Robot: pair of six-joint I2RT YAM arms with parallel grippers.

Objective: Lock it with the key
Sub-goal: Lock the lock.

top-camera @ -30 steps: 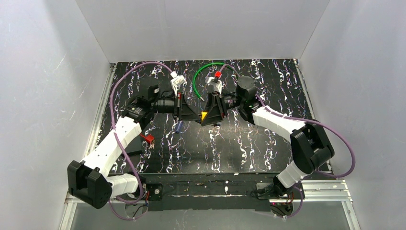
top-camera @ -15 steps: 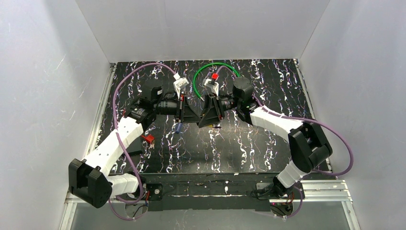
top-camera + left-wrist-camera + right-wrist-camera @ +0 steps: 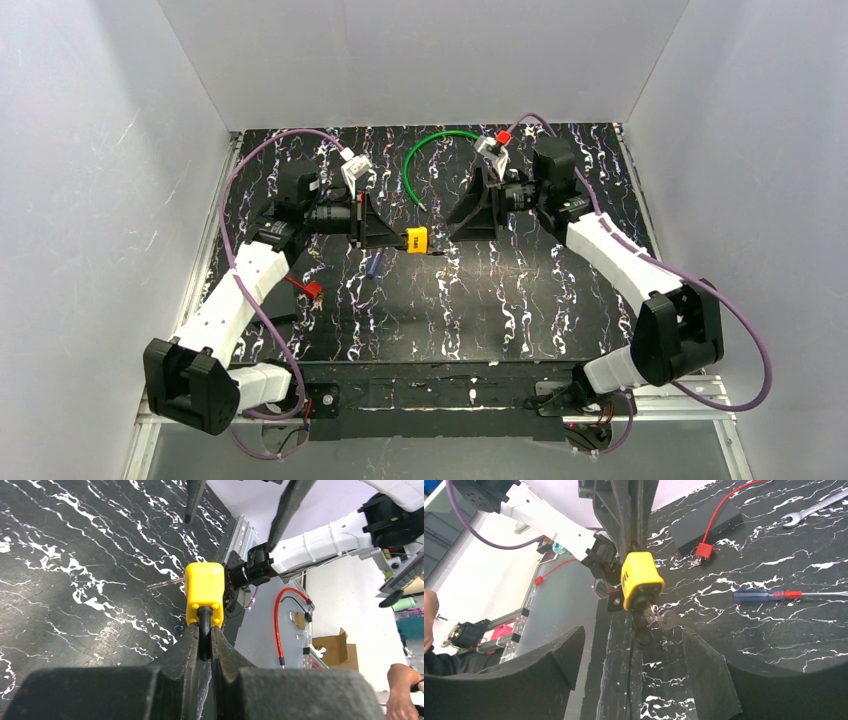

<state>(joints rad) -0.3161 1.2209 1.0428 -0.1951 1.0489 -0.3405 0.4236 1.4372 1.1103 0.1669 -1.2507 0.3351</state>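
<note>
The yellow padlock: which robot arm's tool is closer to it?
Left. The left tool is shut on the dark loop of the padlock; the right tool stands open beyond the padlock's other end, not touching it.

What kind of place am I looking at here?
Likely a robot test booth in a lab: two arms bolted to a marbled table, plain white walls around it, a spanner and screwdriver lying about.
</note>
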